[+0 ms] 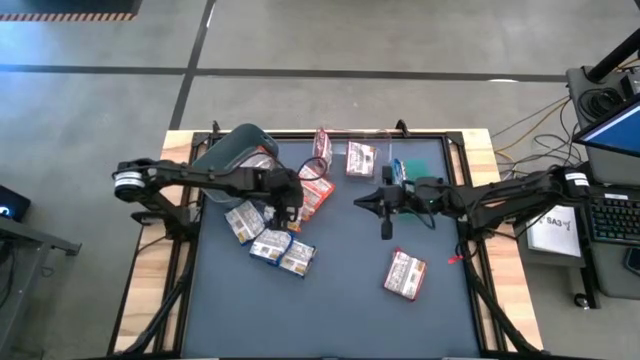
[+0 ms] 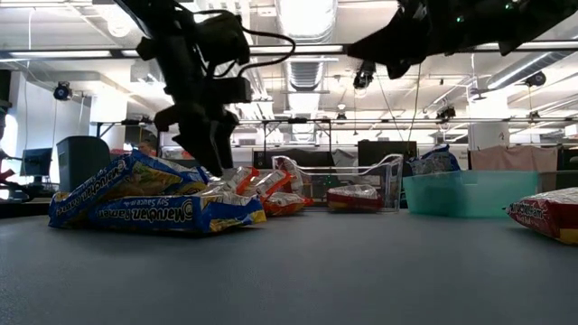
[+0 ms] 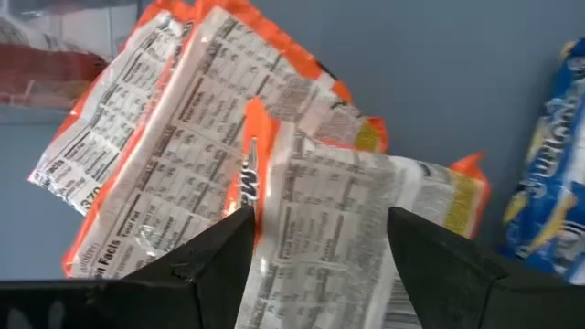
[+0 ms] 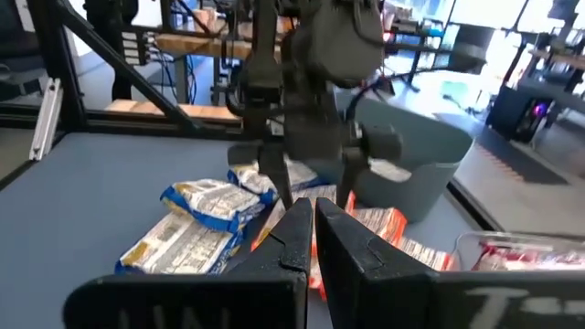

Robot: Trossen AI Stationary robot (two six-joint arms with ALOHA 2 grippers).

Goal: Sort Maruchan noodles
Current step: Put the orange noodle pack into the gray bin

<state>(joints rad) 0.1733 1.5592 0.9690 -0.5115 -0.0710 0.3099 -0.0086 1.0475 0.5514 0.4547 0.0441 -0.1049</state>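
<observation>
With jaws spread, the left gripper (image 3: pixel 315 260) straddles a light, crinkly orange packet (image 3: pixel 356 238), best pinched mid-body; the right gripper (image 4: pixel 313 239) hovers clenched.

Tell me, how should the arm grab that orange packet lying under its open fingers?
Probably from straight above, across the short width of the top orange packet, near its middle. It lies flat, label side up, overlapping another orange packet, so a side approach would likely snag both. The left gripper is open and already straddles it; the right gripper waits shut above the table.
</observation>
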